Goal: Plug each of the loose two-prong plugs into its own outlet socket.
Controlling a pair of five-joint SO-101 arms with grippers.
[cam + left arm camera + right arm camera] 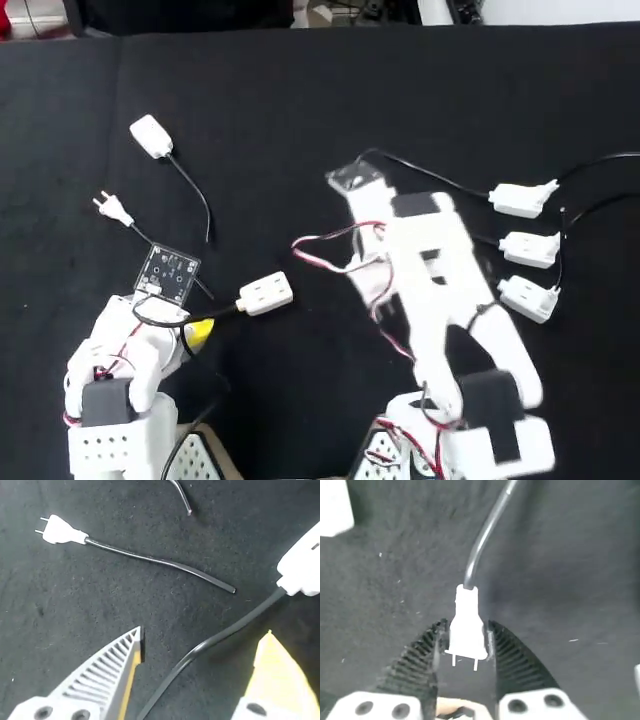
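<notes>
Partly hidden, plug (pixel 466 630) gripped between right jaws, cord (pixel 485 535) cut off

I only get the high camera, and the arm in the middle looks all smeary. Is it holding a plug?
Observer: Yes. The right wrist view shows the right gripper shut on a white two-prong plug, pinched by its sides.
Operator: Which way do the pointy bits face?
Observer: Back toward the wrist camera. Its cable leads away over the black cloth.
Operator: What about the other arm's gripper?
Observer: The left gripper is open. A black cord lies between its fingers and runs up to a white socket.
</notes>
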